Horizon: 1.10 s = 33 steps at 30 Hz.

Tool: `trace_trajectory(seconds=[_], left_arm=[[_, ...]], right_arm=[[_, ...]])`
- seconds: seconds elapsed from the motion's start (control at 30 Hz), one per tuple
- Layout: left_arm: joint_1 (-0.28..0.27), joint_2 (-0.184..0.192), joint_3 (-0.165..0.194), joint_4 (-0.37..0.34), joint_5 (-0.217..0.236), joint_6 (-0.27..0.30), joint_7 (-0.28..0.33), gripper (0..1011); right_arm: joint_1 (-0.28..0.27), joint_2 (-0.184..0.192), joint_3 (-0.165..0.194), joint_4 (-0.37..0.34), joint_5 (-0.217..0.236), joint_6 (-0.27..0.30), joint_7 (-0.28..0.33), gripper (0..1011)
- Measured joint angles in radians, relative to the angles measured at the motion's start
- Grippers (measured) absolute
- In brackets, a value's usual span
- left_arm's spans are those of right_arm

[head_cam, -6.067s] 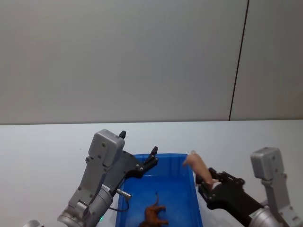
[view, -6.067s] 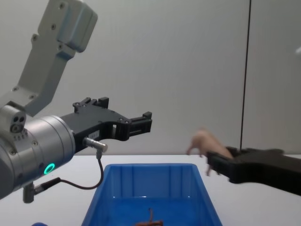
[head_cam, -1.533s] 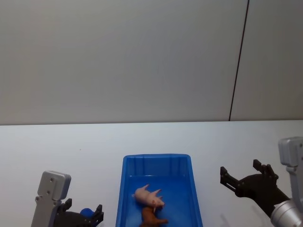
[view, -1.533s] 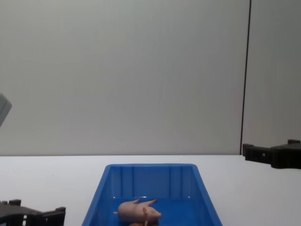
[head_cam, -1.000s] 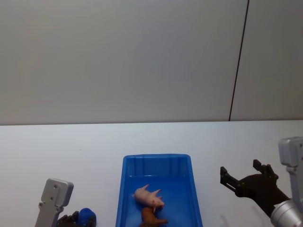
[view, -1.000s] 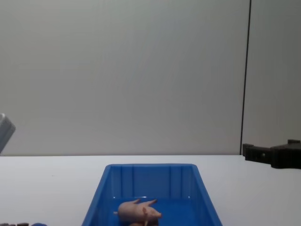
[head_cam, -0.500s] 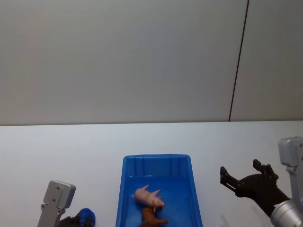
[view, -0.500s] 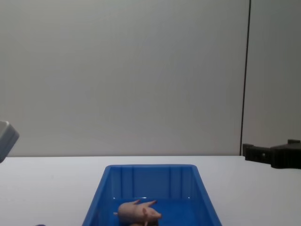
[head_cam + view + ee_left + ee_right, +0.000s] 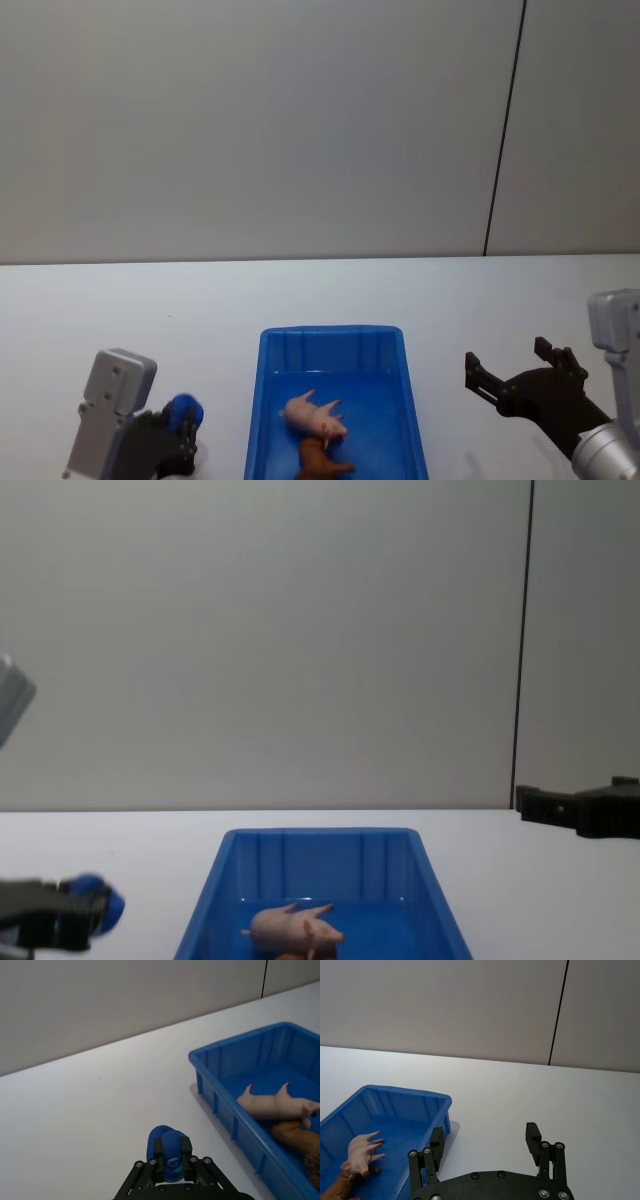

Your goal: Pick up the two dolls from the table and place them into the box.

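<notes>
**Both dolls in the box, a blue thing in my left gripper**

The pink doll (image 9: 314,413) lies on its side on the floor of the box (image 9: 331,334), legs pointing toward the far wall. The reddish-brown doll (image 9: 318,462) lies just beside it, touching it on my near side; the head view's lower edge cuts it off, and in the chest view the pink one hides nearly all of it. My left wrist view shows the two pressed together on the box's floor.

My left gripper (image 9: 180,440) is low over the table (image 9: 120,320), to the left of the box and apart from it, its fingers clamped on a small blue object (image 9: 167,1145). I cannot make out what it is: the fingers cover its sides and only its rounded top shows.

My right gripper (image 9: 485,1142) hangs above the table to the right of the box, fingers spread wide with nothing between them. The chest view's right edge cuts it off.
</notes>
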State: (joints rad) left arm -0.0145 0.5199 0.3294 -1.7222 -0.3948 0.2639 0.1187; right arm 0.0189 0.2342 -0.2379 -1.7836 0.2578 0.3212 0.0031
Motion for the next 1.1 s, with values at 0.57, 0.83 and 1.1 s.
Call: trace_trajectory(seconds=[0.57,0.83,1.1], left_arm=[[-0.037,0.001,-0.018,-0.030,0.037,-0.113,-0.146,160],[-0.065,-0.008,-0.020,-0.014,0.030,-0.159,-0.266,160],[-0.098,-0.023,-0.018,0.012,0.010,-0.195,-0.394,285]], right_arm=[[0.000,0.000,0.000,0.000,0.000,0.000,0.000,1001],[0.000,0.000,0.000,0.000,0.000,0.000,0.000,1001],[0.000,0.000,0.000,0.000,0.000,0.000,0.000,1001]])
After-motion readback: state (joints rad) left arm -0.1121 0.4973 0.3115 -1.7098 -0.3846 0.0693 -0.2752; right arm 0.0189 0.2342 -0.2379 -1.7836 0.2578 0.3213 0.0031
